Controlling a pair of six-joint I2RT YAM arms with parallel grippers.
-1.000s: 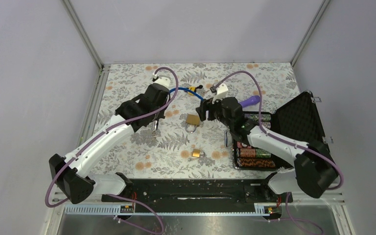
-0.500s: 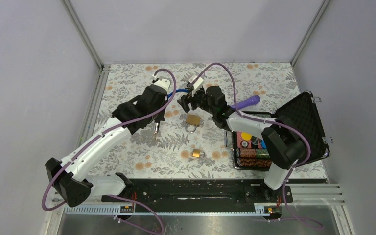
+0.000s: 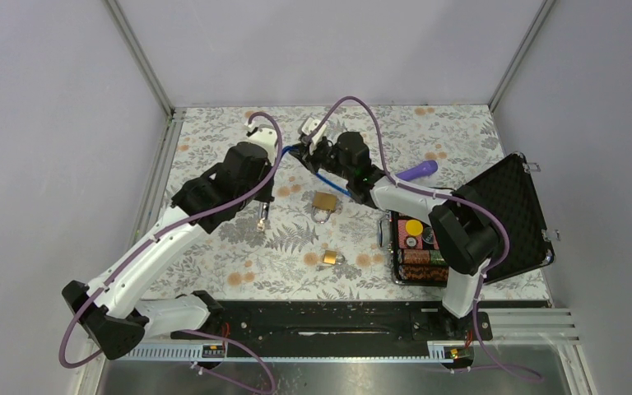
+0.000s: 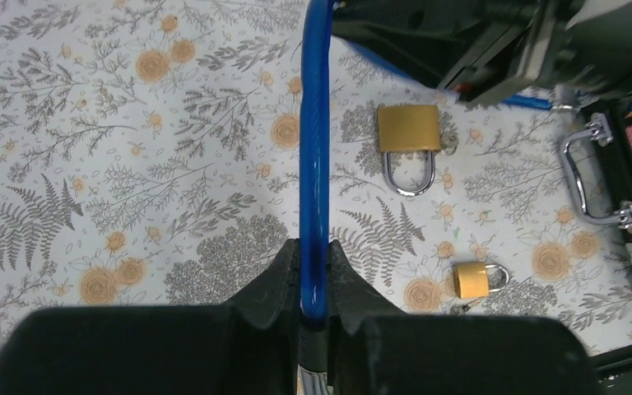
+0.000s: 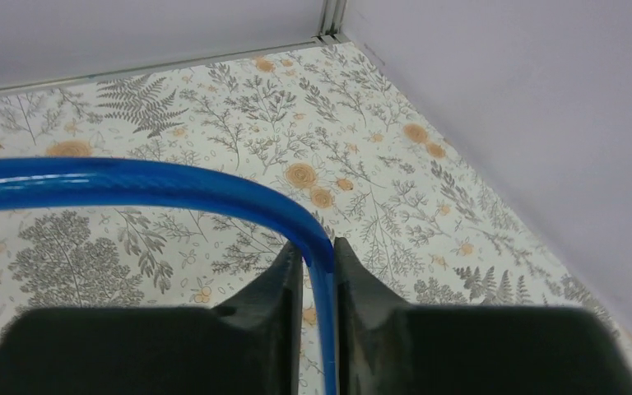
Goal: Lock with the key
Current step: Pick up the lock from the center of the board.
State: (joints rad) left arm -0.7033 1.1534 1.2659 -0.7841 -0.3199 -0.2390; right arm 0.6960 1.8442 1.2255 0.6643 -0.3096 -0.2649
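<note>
A blue cable lock (image 3: 330, 180) stretches between both arms above the floral tabletop. My left gripper (image 4: 314, 247) is shut on the cable (image 4: 315, 123) near its dark end piece, and a silver tip (image 3: 262, 217) hangs below the fingers. Near the back centre, my right gripper (image 5: 318, 247) is shut on a curved stretch of the same cable (image 5: 132, 183). A large brass padlock (image 4: 409, 130) and a small brass padlock (image 4: 471, 280) lie on the table under the arms. I cannot make out the key in any view.
An open black case (image 3: 506, 206) with a yellow disc and coloured items stands at the right, its chrome handle (image 4: 592, 181) facing the padlocks. A purple object (image 3: 418, 171) lies behind the case. Enclosure walls bound the back and both sides.
The right arm swung left to the back centre and its jaws closed on the blue cable. The left arm rose slightly, keeping its hold.
</note>
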